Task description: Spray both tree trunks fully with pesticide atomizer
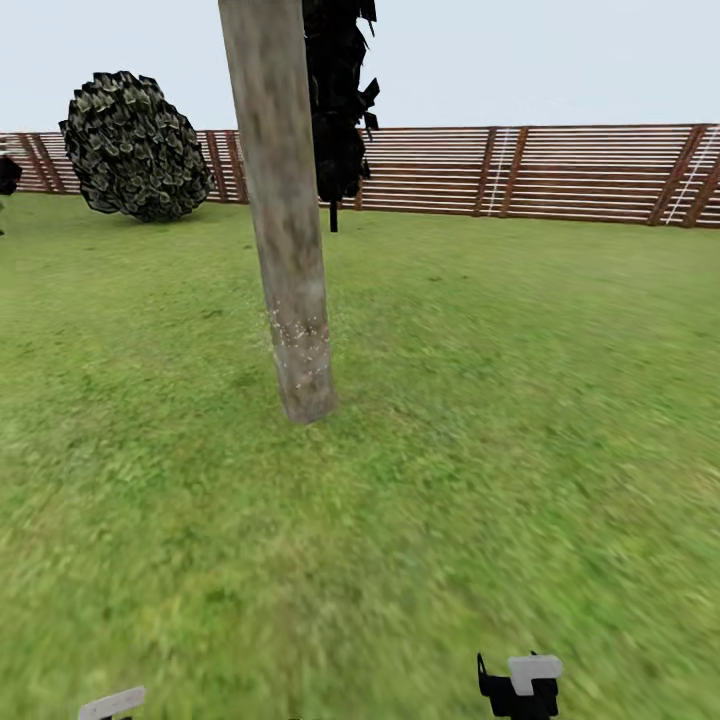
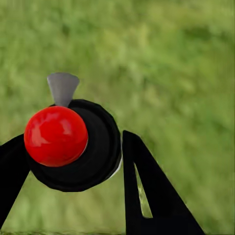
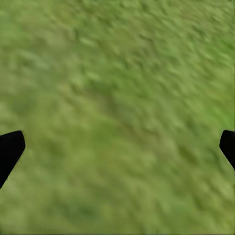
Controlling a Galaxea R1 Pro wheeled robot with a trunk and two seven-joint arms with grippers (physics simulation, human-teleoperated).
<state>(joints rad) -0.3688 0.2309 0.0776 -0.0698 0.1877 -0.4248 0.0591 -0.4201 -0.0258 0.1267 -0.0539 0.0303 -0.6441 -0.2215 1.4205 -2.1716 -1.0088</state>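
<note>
The pesticide atomizer (image 2: pixel 100 156) has a round black body, a glossy red ball on it and a grey nozzle (image 2: pixel 62 88). It sits between the two black fingers of my left gripper (image 2: pixel 73 149), which is shut on it above the grass floor (image 2: pixel 176 73). My right gripper (image 3: pixel 117 147) is open over bare grass, its fingertips far apart. One tree trunk (image 1: pixel 288 230), thick and mottled grey-brown, rises straight ahead in the head view. Fine pale specks dot the lower trunk (image 1: pixel 300 345). A second tree is in view behind it.
A black-leaved cypress (image 1: pixel 338 100) stands behind the trunk and a round dark bush (image 1: pixel 135 145) at the far left. The brown slat fence (image 1: pixel 540 170) closes the back. Open lawn (image 1: pixel 520 400) spreads to the right. Arm parts show at the bottom edge (image 1: pixel 520 688).
</note>
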